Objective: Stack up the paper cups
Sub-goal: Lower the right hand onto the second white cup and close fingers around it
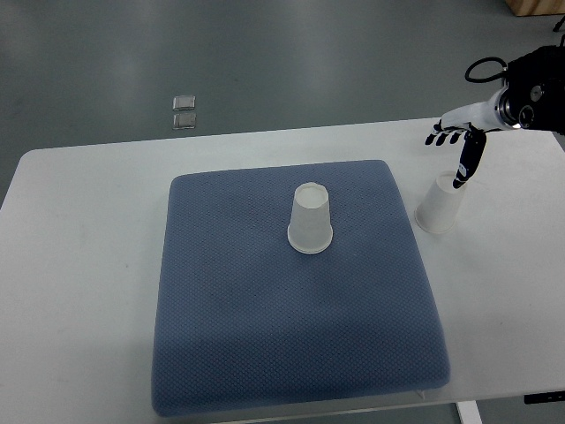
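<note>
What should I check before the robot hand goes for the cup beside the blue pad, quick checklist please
1. Right robot hand open, holding nothing: ok.
2. Robot hand above the off-pad cup, thumb tip near its top: ok; contact: cannot tell.
3. Off-pad cup inverted on the white table, beside the pad: ok.
4. Other cup inverted on the blue pad, top clear: ok.
5. Left arm clear of the work: ok, not in view.

The right hand (457,141) is reaching in over the tabletop's far right corner, fingers spread, thumb pointing down.
</note>
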